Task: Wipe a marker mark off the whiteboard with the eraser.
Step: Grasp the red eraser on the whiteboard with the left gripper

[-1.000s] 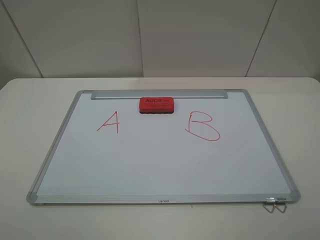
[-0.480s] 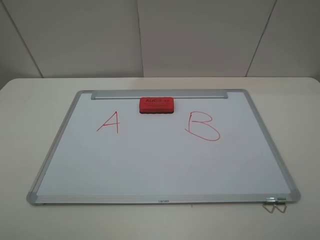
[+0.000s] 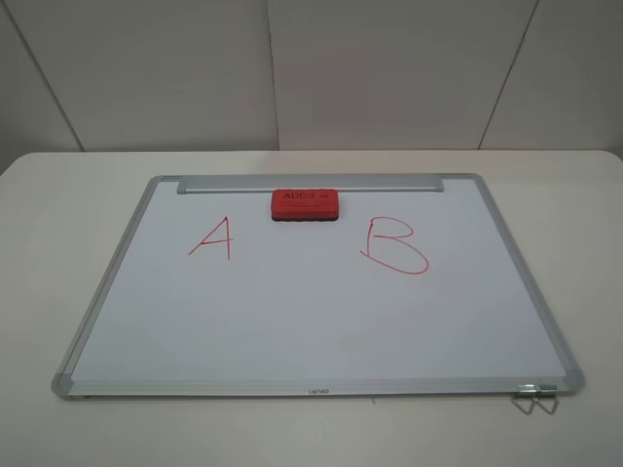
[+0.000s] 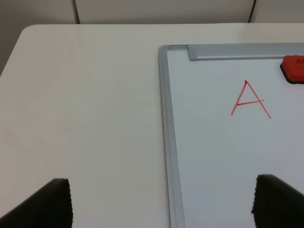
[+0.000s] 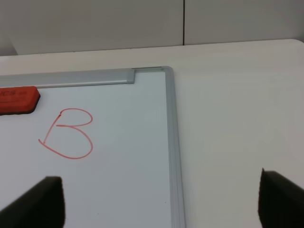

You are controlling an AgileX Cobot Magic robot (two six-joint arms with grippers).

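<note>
Nothing's budged: red block eraser (image 3: 306,206) untouched on the silver-framed whiteboard (image 3: 292,321), thin red "A" (image 3: 212,238) intact, left end effector (image 4: 164,203) and right end effector (image 5: 161,204) wide open, empty.

Red letter B (image 5: 68,134) on whiteboard (image 5: 128,159), eraser (image 5: 18,99) just beside tray strip (image 5: 71,78), right gripper (image 5: 156,206) spread wide

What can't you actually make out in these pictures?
1. The eraser: its smaller print is too tiny to read in the high view, and both wrist views cut it off at the picture edge.
2. The left gripper and right gripper: only dark fingertips show in the wrist views. Neither appears in the high view.
3. The wire thing at the whiteboard corner: too small to identify.
</note>
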